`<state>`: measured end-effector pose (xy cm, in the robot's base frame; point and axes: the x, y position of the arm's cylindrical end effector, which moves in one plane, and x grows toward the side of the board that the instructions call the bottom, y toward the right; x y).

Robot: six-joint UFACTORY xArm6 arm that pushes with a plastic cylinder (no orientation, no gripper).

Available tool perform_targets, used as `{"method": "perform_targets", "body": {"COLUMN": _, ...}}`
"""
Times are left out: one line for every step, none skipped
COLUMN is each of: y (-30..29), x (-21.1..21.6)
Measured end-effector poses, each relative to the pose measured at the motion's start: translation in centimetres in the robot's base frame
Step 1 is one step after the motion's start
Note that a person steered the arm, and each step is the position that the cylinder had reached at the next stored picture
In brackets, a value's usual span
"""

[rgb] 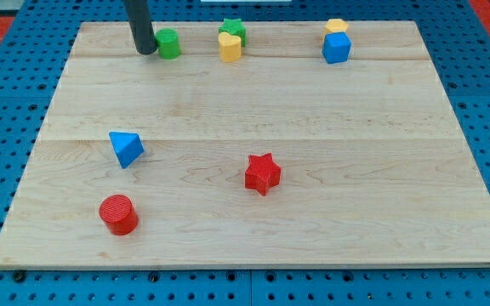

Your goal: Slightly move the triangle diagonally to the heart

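1. Board (253, 93): pale wood, lying on a blue pegboard surface (7, 102). All places below are given relative to the blue triangle.
2. Blue triangle (126, 148): the task's block. It sits in the board's left half, about mid-height, touching no other block.
3. Yellow heart (230, 47): far up and to the view's right of the triangle, near the board's top edge. A green star (233, 30) sits just behind it, and the two appear to touch.
4. Tip (145, 51): the dark rod comes down from the view's top and ends well above the triangle, slightly to the view's right of it. The tip is far from the triangle and does not touch it.
5. Green cylinder (168, 43): just to the view's right of the tip, very close to it or touching; cannot tell which. It lies well above the triangle.
6. Red cylinder (118, 213): below the triangle, near the board's bottom-left corner, apart from it.
7. Red star (262, 173): to the view's right of the triangle and a little lower, well apart.
8. Blue cube (336, 48): far to the upper right of the triangle, with a yellow block (337, 25) right behind it; that block's shape is unclear.
9. Jaws: the arm carries none, only the rod, so there is no spread or pinch to record.
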<state>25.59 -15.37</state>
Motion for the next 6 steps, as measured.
{"method": "perform_targets", "body": {"y": 3.6, "x": -0.3}}
{"method": "perform_targets", "body": {"y": 6.5, "x": -0.5}}
{"method": "perform_targets", "body": {"y": 4.0, "x": 3.2}}
{"method": "perform_targets", "body": {"y": 6.4, "x": 13.0}}
{"method": "perform_targets", "body": {"y": 7.7, "x": 23.7}}
{"method": "perform_targets", "body": {"y": 3.4, "x": 24.8}}
